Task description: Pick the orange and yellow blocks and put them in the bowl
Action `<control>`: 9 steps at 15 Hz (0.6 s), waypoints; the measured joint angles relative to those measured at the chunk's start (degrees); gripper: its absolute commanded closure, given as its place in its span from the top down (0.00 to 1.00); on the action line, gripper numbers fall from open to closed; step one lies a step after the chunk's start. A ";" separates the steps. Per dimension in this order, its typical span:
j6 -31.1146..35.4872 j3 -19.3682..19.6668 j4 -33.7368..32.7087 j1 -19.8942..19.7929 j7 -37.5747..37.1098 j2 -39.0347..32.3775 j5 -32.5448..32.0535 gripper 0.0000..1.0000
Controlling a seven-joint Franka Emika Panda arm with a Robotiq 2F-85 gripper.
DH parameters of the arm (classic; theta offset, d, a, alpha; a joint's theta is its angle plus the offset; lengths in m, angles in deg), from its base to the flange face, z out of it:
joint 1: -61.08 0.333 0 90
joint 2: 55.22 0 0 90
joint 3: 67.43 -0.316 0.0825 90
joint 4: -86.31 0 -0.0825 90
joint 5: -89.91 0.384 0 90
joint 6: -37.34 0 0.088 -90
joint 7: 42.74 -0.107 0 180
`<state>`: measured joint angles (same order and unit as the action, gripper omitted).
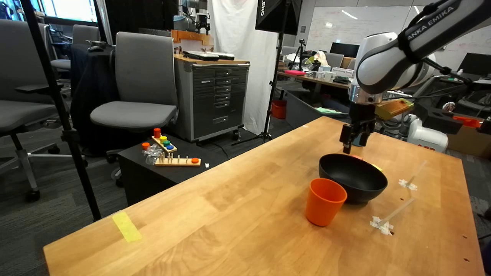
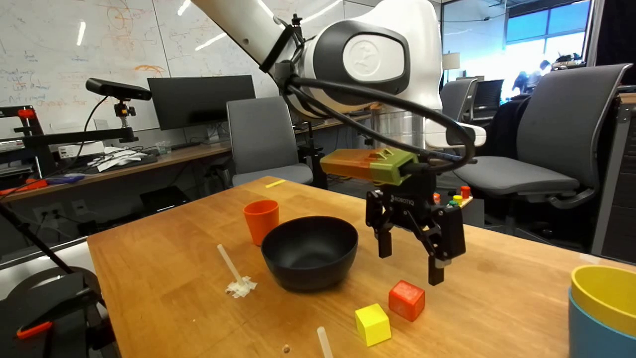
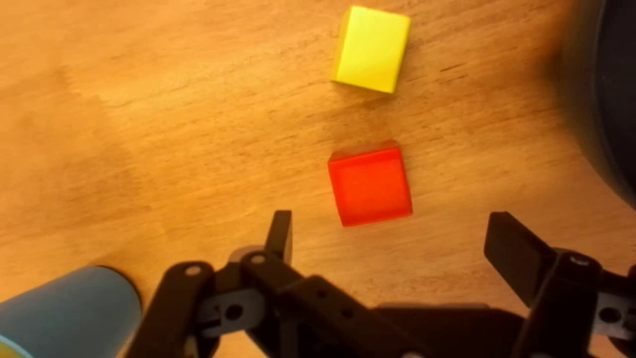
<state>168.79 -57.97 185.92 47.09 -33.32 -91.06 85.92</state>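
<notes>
The orange-red block (image 2: 407, 300) and the yellow block (image 2: 373, 324) lie on the table, close together and apart. In the wrist view the orange-red block (image 3: 371, 187) sits just ahead of the fingertips, and the yellow block (image 3: 372, 49) lies farther up. Only slivers of both show behind the bowl in an exterior view (image 1: 357, 156). The black bowl (image 2: 310, 278) stands beside the blocks; its inside looks empty. Its edge shows at the right of the wrist view (image 3: 613, 99). My gripper (image 2: 410, 262) is open and empty above the table, near the orange-red block; its fingers (image 3: 392, 237) are wide apart.
The orange cup (image 1: 325, 203) stands against or close to the bowl. A blue cup with a yellow one in it (image 2: 601, 318) stands near the gripper's other side. Thin sticks taped to the table (image 1: 395, 211) rise near the bowl. A yellow tape strip (image 1: 126, 227) marks the far end.
</notes>
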 measured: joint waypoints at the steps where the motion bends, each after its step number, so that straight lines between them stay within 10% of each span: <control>1: -0.27 -0.07 0.08 -0.43 1.33 0.00 0.00 1.00; 9: -0.60 -0.21 1.00 -2.17 6.42 -0.01 0.00 1.00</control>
<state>168.19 -58.18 186.92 44.93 -26.90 -91.07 85.92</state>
